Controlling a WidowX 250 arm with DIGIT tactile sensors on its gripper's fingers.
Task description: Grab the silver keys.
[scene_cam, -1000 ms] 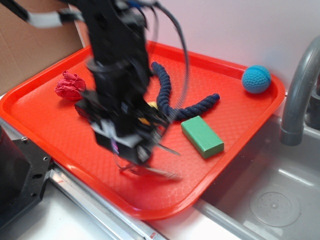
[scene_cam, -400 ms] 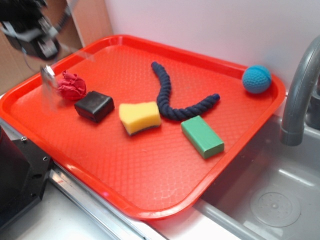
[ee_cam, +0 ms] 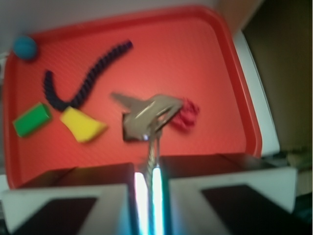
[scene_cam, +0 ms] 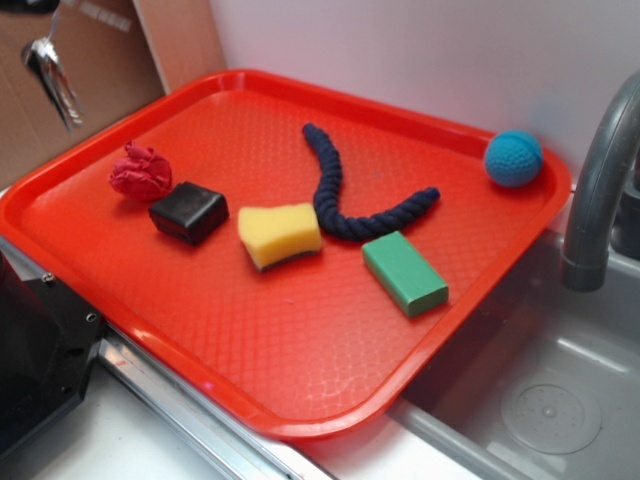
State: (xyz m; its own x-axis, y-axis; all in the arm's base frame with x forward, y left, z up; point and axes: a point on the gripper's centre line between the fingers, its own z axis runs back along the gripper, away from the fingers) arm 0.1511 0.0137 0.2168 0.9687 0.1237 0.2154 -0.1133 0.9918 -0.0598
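Observation:
The silver keys (ee_cam: 146, 115) hang from my gripper (ee_cam: 148, 171), whose two fingers are pressed together on the key ring. In the wrist view the bunch dangles high above the red tray (ee_cam: 215, 73), splayed out and blurred. In the exterior view only the shiny keys (scene_cam: 55, 75) show, hanging at the top left beyond the tray's (scene_cam: 330, 350) far left rim; the gripper itself is cut off by the frame edge there.
On the tray lie a red crumpled cloth (scene_cam: 140, 172), a black block (scene_cam: 189, 212), a yellow sponge (scene_cam: 280, 235), a dark blue rope (scene_cam: 340, 190), a green block (scene_cam: 404, 272) and a blue ball (scene_cam: 513, 158). A grey tap (scene_cam: 600, 180) and a sink (scene_cam: 540, 400) are at the right.
The arm has risen from low over the tray's front and swung to the upper left, carrying the keys off the tray. The black block and the sponge are uncovered.

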